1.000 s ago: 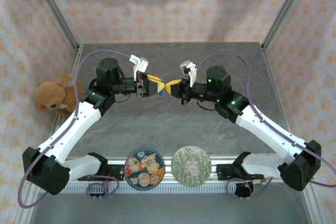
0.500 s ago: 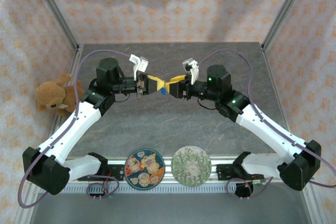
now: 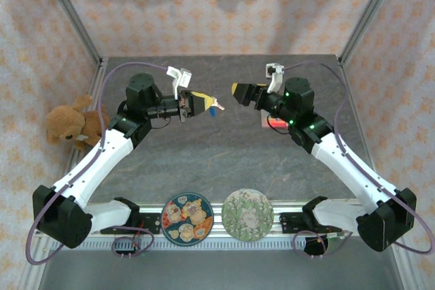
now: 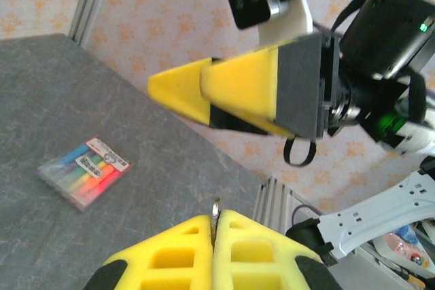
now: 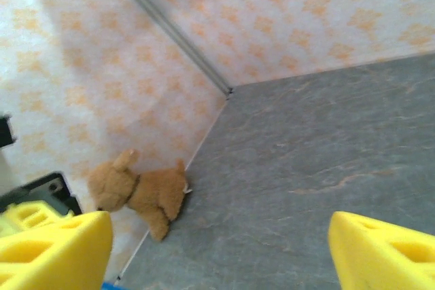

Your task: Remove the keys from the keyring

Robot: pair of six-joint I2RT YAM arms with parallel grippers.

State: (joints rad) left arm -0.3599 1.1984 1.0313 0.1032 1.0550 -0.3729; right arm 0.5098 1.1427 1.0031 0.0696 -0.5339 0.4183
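Your left gripper (image 3: 202,102) is clamped on the keyring (image 3: 215,106), just left of centre in the top view. The right gripper (image 3: 239,92) gapes empty to its right. Bring it in level and close on what hangs past the left fingertips.

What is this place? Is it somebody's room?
Probably a robot practice booth, not a room: the left arm and right arm are bolted to a grey table, with patterned walls and a teddy bear at its edge.
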